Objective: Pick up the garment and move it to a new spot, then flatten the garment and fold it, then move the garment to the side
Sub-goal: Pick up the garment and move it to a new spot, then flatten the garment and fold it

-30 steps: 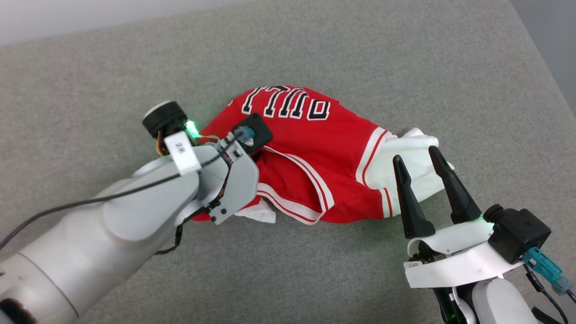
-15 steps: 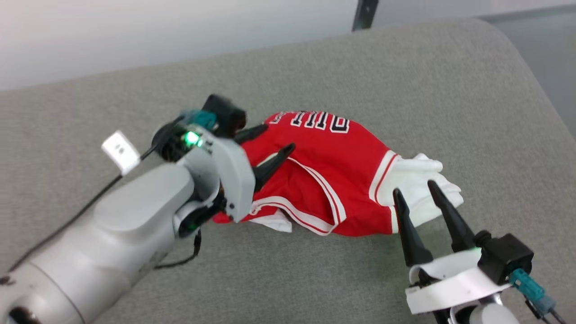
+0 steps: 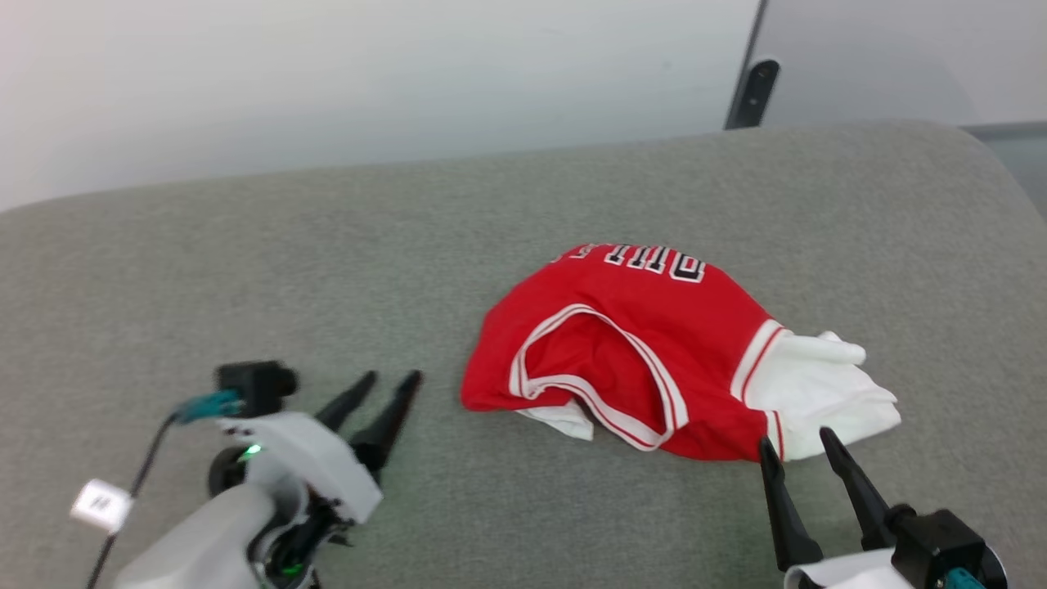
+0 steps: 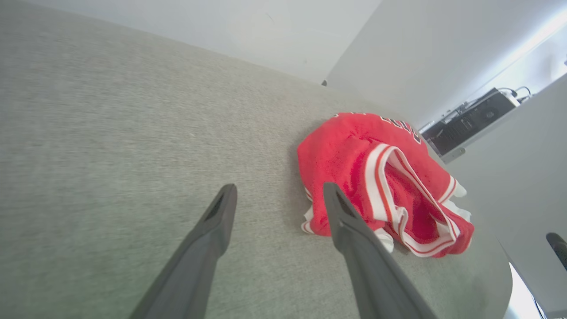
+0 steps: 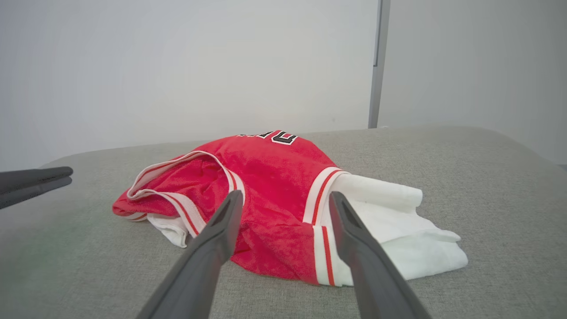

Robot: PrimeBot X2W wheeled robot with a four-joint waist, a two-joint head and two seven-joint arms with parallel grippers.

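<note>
Both hands gape empty: the left hand (image 3: pixel 393 378) has just let go of the garment (image 3: pixel 654 343) and pulled back, the right hand (image 3: pixel 795 438) hovers by its white sleeve (image 3: pixel 818 380). It lies crumpled on the table (image 3: pixel 245 270), so flattening likely comes next

left tool (image 3: pixel 393 378): lower left, jaws apart, angled up-right | right tool (image 3: pixel 795 438): lower right, jaws apart, pointing up

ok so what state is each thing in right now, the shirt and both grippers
red jersey shirt with white sleeves, crumpled, unfolded, lying loose on the grey fabric surface
left gripper, open, empty, apart from the shirt
right gripper, open, empty, tips close to the white sleeve
</note>
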